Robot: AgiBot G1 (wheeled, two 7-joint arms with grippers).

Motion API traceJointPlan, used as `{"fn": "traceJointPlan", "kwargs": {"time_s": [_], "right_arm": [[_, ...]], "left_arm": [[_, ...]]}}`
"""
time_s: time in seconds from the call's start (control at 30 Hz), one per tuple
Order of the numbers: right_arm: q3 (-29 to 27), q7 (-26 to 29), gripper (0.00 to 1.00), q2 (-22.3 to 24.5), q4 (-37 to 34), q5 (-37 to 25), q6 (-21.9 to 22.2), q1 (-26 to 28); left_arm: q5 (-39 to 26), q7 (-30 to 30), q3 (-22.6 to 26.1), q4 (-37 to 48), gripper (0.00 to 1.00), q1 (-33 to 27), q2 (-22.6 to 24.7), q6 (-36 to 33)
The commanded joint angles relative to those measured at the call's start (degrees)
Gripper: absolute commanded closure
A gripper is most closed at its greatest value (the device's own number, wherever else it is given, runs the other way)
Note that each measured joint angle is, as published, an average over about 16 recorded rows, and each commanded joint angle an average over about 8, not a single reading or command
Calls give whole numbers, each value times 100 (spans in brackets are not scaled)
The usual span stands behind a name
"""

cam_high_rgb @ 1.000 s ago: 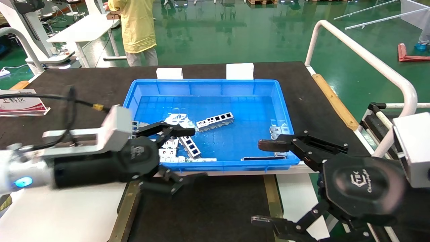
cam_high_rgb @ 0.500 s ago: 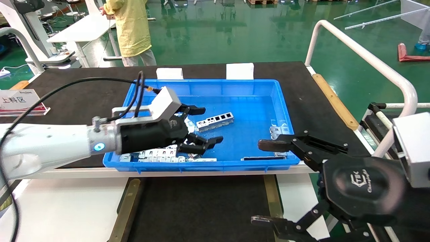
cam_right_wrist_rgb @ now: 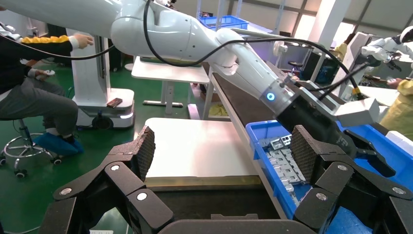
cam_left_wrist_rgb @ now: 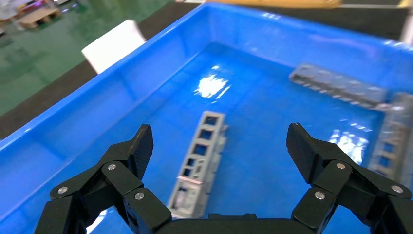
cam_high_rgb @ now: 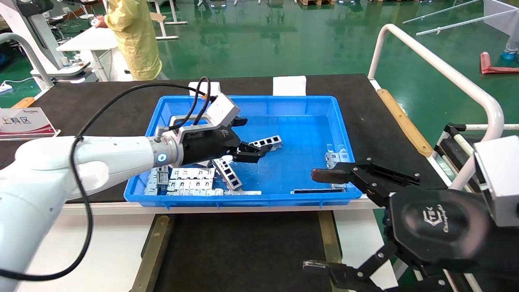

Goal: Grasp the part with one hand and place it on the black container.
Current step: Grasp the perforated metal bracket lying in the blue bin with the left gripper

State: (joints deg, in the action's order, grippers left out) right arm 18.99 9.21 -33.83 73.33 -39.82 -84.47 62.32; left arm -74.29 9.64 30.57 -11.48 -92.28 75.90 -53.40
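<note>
The part [cam_high_rgb: 267, 142], a slim silver-grey ladder-like strip, lies in the middle of the blue bin [cam_high_rgb: 342, 134]. My left gripper [cam_high_rgb: 252, 136] is open inside the bin, right at the part's near end. In the left wrist view the part [cam_left_wrist_rgb: 202, 155] lies lengthwise between the spread fingers, closer to one of them, and the gripper [cam_left_wrist_rgb: 220, 141] holds nothing. The black container [cam_high_rgb: 243, 251], matte black with brass strips [cam_high_rgb: 151, 253], lies in front of the bin. My right gripper [cam_high_rgb: 318, 221] is open and empty, above the container's right edge [cam_right_wrist_rgb: 204, 207].
A second ladder-like strip [cam_high_rgb: 228, 174] and several flat slotted plates [cam_high_rgb: 190, 181] lie in the bin's front left. More metal pieces [cam_high_rgb: 334, 159] sit by its right wall. A white rail [cam_high_rgb: 446, 73] runs along the right. A white tabletop [cam_high_rgb: 81, 251] lies at the front left.
My left arm has swung from over the bin's front edge further into the bin, up to the part, with its fingers open throughout. The right arm has not moved.
</note>
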Motion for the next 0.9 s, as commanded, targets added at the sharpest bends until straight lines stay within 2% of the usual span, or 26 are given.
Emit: {"fn": "traceJointPlan", "kwargs": {"time_s": [0.03,0.43,0.47,0.7,0.73,0.9], "right_arm": [[0,0,0,0,0,0,0,0],[2,-1,0,1,0,1,1,1],[2,-1,4,1,0,2,1,1],[3,-2,92,1,0,2,1,1],[3,-2,100,1,0,2,1,1],[4,-2,100,2,0,3,2,1]], "left_arm": [[-39,119,13,247,0,-80,125,212],[-117,-18,373,238,0,71,233,659],[-121,-52,413,214,4,91,235,683],[-92,-274,698,23,90,203,237,887],[-76,-298,733,-3,98,215,236,918],[26,-372,891,-99,100,266,231,1070]]}}
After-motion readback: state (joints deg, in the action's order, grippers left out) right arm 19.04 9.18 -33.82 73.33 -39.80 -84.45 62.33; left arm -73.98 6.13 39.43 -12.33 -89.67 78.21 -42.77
